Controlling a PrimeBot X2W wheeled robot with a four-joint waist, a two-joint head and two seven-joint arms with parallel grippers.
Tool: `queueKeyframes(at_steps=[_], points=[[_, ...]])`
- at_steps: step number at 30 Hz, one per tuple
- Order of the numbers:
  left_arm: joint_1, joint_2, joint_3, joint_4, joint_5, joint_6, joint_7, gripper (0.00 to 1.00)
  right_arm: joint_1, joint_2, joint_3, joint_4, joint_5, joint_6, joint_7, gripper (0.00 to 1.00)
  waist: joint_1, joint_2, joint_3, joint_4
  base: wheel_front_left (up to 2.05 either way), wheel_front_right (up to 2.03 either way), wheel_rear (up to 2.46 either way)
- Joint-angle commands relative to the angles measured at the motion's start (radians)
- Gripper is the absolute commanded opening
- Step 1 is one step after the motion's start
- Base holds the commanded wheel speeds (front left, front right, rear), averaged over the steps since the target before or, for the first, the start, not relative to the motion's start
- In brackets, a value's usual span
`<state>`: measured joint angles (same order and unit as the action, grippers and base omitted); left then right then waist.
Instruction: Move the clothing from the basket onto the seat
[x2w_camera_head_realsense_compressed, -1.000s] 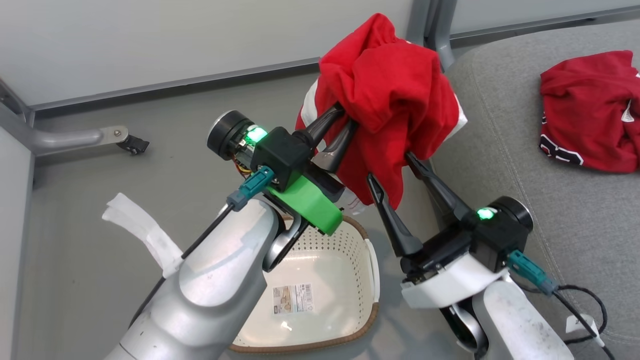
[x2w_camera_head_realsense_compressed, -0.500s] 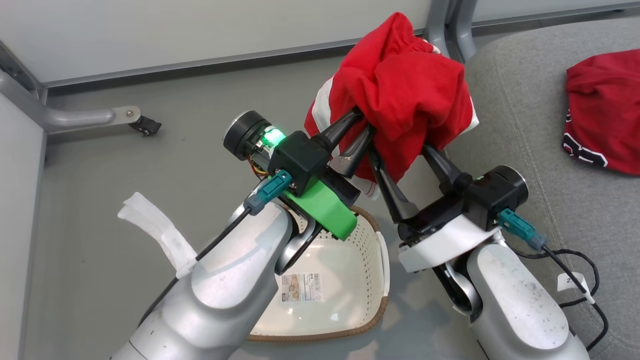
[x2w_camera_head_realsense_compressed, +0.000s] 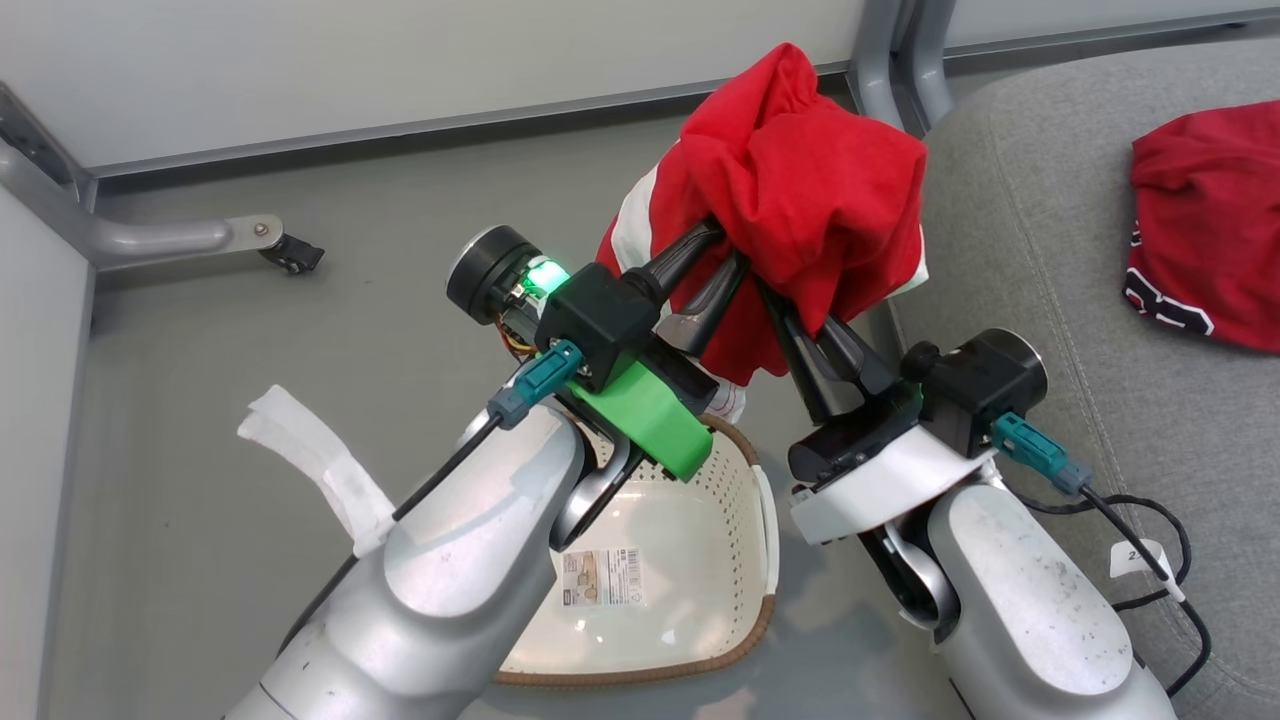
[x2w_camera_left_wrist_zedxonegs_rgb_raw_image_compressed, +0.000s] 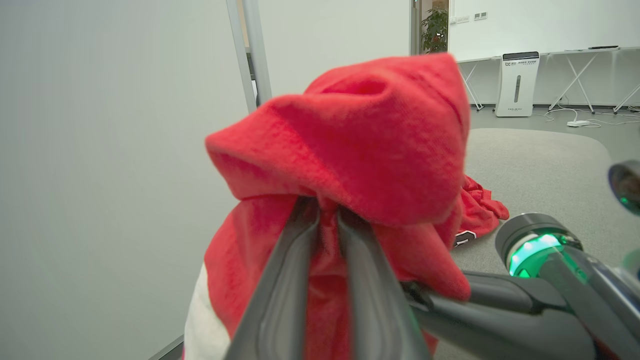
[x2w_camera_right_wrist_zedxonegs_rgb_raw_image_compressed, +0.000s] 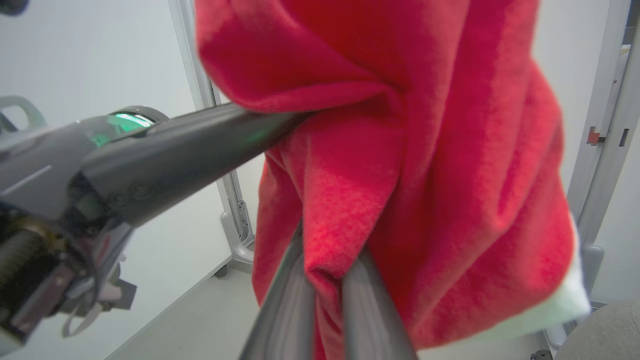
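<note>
Left tool (x2w_camera_head_realsense_compressed: 712, 268) and right tool (x2w_camera_head_realsense_compressed: 822, 345) each clench a fold of one bunched red garment (x2w_camera_head_realsense_compressed: 800, 190), held in the air above the floor, between the basket (x2w_camera_head_realsense_compressed: 700, 530) and the grey seat (x2w_camera_head_realsense_compressed: 1040, 300). A second red garment (x2w_camera_head_realsense_compressed: 1200, 230) lies farther along the seat. Risk: the loose hanging folds could snag the seat's edge, or slip from the small pinches and fall to the floor. The print on the basket's barcode sticker (x2w_camera_head_realsense_compressed: 603, 576) is too small to read. The lying garment shows partial white-edged numerals, unreadable.
</note>
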<state>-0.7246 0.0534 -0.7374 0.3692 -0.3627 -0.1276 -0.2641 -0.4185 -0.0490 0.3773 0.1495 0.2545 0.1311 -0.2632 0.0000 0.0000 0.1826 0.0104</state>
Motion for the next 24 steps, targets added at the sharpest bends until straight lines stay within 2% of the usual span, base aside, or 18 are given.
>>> queueKeyframes(at_steps=[1, 18, 19, 20, 21, 22, 24], points=[[0.011, -0.001, 0.005, 0.003, 0.004, -0.004, 0.000, 0.00, 0.007, -0.003, 0.002, -0.003, 0.003, -0.001, -0.002, 0.00, 0.0000, 0.0000, 0.000, -0.001, 0.00, 0.00, 0.00], [0.011, -0.002, 0.011, 0.012, 0.017, -0.004, 0.000, 0.00, 0.003, -0.003, 0.003, -0.006, 0.013, -0.001, -0.002, 0.00, 0.0000, 0.0000, 0.005, -0.005, 0.00, 0.00, 0.00], [0.010, -0.002, 0.011, 0.012, 0.017, -0.004, 0.000, 0.41, 0.002, -0.003, 0.003, -0.007, 0.013, -0.001, -0.002, 0.00, 0.0000, 0.0000, 0.006, -0.005, 0.00, 0.00, 0.00], [0.008, -0.002, 0.013, 0.012, 0.018, -0.004, 0.000, 0.68, 0.001, -0.003, 0.002, -0.007, 0.012, -0.001, -0.002, 0.00, 0.0000, 0.0000, 0.008, -0.005, 0.00, 0.00, 0.00], [0.007, -0.002, 0.013, 0.013, 0.019, -0.004, 0.000, 0.67, 0.000, -0.003, 0.001, -0.008, 0.012, -0.001, -0.002, 0.00, 0.0000, 0.0000, 0.009, -0.005, 0.00, 0.00, 0.00], [0.006, -0.003, 0.014, 0.014, 0.021, -0.004, 0.000, 0.73, -0.001, -0.003, -0.001, -0.008, 0.011, -0.001, -0.002, 0.00, 0.0000, 0.0000, 0.011, -0.005, 0.00, 0.00, 0.00], [0.006, -0.003, 0.014, 0.014, 0.024, -0.004, 0.000, 0.92, -0.002, -0.003, -0.003, -0.007, 0.010, -0.001, -0.002, 0.00, 0.0000, 0.0000, 0.012, -0.005, 0.00, 0.00, 0.00]])
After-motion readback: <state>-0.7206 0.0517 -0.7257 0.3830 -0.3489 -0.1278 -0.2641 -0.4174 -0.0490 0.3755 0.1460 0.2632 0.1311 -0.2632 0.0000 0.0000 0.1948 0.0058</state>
